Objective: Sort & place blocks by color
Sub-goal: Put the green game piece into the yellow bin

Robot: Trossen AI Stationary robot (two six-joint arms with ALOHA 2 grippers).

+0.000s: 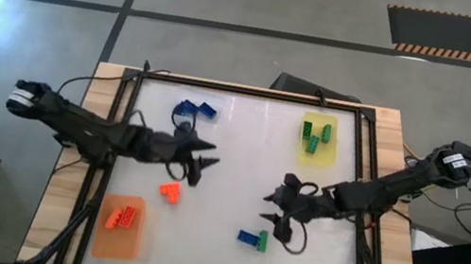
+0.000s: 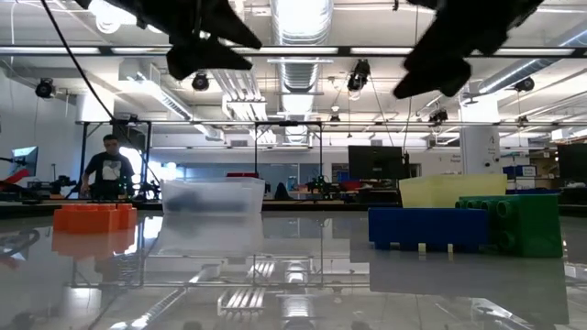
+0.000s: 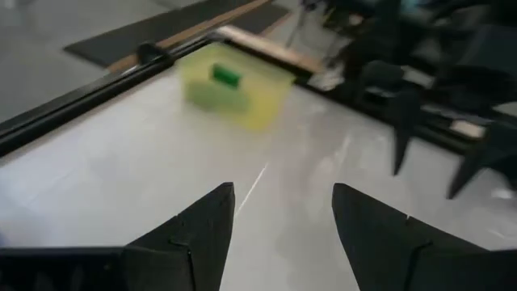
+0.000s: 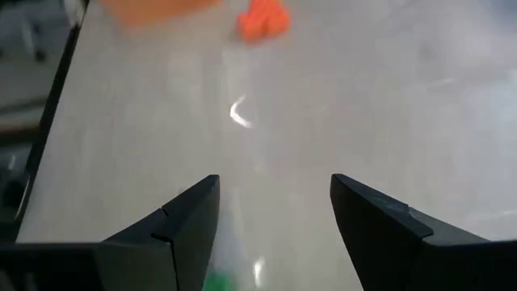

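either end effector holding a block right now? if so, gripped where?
Nothing held. Left end effector and right end effector are both open, with only bare table between the fingers; the loose orange block lies untouched.

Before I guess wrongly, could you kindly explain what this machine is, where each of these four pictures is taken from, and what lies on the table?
It is a robot with two dark arms sorting toy bricks by color. One picture looks straight down, one looks level across the tabletop, and two come from cameras on the wrists. From above, the left gripper hangs over the table's middle and the right gripper nearby; both are open and hold nothing. Orange bricks lie in the orange bin, green bricks in the yellow bin, and blue bricks toward the far edge. A loose orange brick and a blue and green pair are still unsorted.
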